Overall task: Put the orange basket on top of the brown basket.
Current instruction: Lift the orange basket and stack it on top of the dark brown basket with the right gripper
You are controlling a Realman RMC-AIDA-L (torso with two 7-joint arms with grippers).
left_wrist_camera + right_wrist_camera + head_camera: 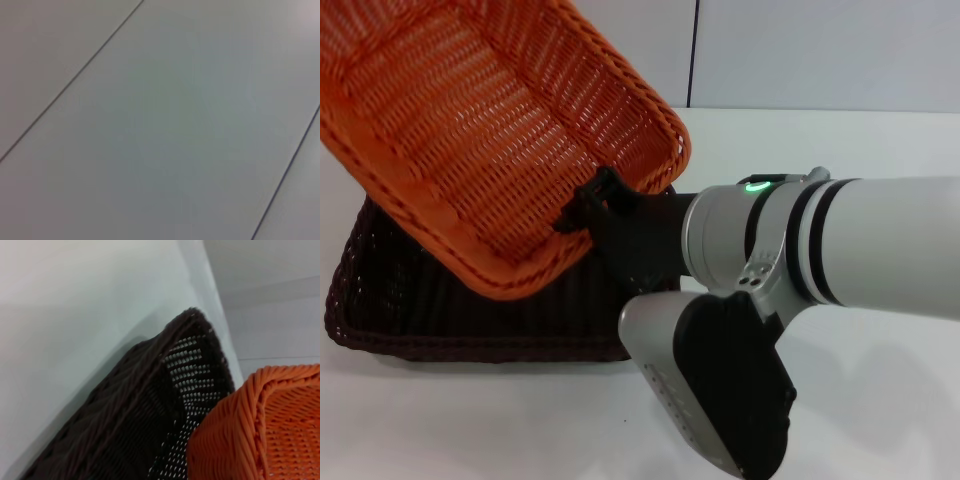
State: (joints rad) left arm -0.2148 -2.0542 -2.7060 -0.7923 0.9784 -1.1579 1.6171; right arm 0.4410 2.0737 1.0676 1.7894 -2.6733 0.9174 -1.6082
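The orange basket point(490, 130) hangs tilted in the air, its open side facing me and its low edge over the brown basket point(450, 320). The brown basket rests flat on the white table at the left. My right gripper point(588, 203) reaches in from the right and is shut on the orange basket's near rim. The right wrist view shows a corner of the brown basket point(125, 430) with the orange basket point(270, 425) close beside it. I cannot tell whether the two baskets touch. My left gripper is out of view.
The white table point(880, 400) extends to the right and front of the baskets. A pale wall with a dark seam point(693, 50) stands behind. The left wrist view shows only a plain grey panelled surface point(160, 120).
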